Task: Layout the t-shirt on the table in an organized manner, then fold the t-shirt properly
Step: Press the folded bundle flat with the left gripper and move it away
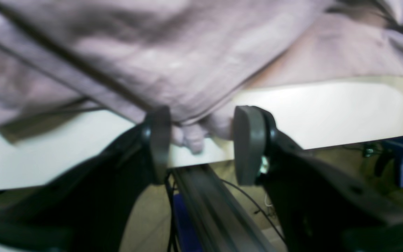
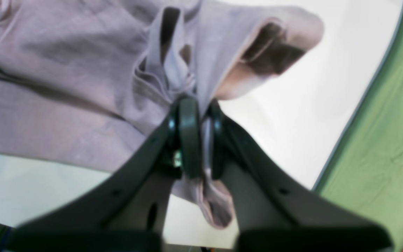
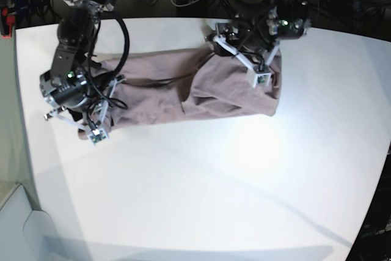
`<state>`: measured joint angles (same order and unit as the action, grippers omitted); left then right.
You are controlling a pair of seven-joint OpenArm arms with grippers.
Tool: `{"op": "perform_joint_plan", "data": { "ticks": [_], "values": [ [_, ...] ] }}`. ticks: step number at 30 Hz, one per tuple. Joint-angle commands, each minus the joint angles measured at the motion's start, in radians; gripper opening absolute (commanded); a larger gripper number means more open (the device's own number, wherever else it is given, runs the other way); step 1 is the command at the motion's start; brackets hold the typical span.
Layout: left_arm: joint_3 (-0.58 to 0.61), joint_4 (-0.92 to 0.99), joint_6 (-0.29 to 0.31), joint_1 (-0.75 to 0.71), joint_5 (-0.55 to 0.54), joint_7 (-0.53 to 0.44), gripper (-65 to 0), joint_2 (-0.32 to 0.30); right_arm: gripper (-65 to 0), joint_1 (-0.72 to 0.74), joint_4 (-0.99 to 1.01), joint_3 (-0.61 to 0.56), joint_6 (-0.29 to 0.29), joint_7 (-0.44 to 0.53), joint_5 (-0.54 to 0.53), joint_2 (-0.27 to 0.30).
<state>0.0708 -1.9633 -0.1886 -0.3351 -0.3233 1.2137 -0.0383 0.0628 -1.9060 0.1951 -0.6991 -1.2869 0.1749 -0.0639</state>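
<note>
Table: table (image 3: pixel 201 181) is wide, white and a little glossy; most of its near part is bare, and the cloth takes only a band at the far side.
T-shirt: t-shirt (image 3: pixel 183 90) lies as a long, wrinkled mauve-pink strip across the far part of the table, from one arm to the other. It is bunched and folded over itself, not spread flat; I cannot tell which end is the collar.
Right arm: at the left of the base view, low over its end of the strip. Right gripper (image 2: pixel 196 136) has the jaws almost together, and a bunch of cloth is pinched between them; a small tail of fabric hangs out below the pads in the right wrist view.
Left arm: at the right of the base view, over the other end, near the far table edge. Left gripper (image 1: pixel 201 140) stands about half open, the two pads apart, with a hem or corner of the shirt lying between them. The pads do not seem to press on it, so I judge that nothing is held here.
Step in hand: laying out, in my judgement; folding is not yet begun, because the shirt is not flat.
Next move: probably the left gripper must close on the hem between its pads. Then both arms can pull apart and lift a little, so the cloth opens and the wrinkles go out.
</note>
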Motion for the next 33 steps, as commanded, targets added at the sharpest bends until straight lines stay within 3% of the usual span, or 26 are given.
{"op": "perform_joint_plan", "data": {
  "ticks": [1,5,16,17,21,23,27,33],
  "values": [
    [0.002,-0.006,-0.015,0.003,-0.015,-0.004,-35.9,0.004,-65.0,0.018,-0.016,-0.003,0.001,0.016,-0.008,0.002],
    [0.002,0.078,-0.015,0.008,-0.023,-0.004,-31.9,0.004,-65.0,0.018,-0.016,-0.003,0.001,0.016,-0.008,0.002],
    [0.004,0.123,-0.007,0.026,-0.024,-0.004,-32.1,0.025,-65.0,0.018,-0.016,-0.003,0.001,0.016,-0.008,0.002],
    [0.004,0.135,-0.007,0.027,-0.024,-0.004,-33.7,0.027,-65.0,0.018,-0.016,-0.003,0.001,0.016,-0.008,0.002],
    [0.004,0.173,-0.005,0.044,-0.04,-0.004,-52.7,0.039,-65.0,0.018,-0.016,-0.003,0.001,0.016,-0.008,0.002],
    [0.004,0.169,-0.005,0.043,-0.084,-0.004,-58.4,0.041,-65.0,0.018,-0.016,-0.003,0.001,0.016,-0.008,0.002],
    [0.004,0.166,-0.005,0.046,-0.202,-0.004,-64.4,0.039,-65.0,0.018,-0.016,-0.003,0.001,0.016,-0.008,0.002],
    [-0.001,0.114,-0.005,0.07,-0.222,-0.004,-65.0,0.047,-65.0,0.018,-0.016,-0.003,0.001,0.016,-0.008,0.008]
  ]
}}
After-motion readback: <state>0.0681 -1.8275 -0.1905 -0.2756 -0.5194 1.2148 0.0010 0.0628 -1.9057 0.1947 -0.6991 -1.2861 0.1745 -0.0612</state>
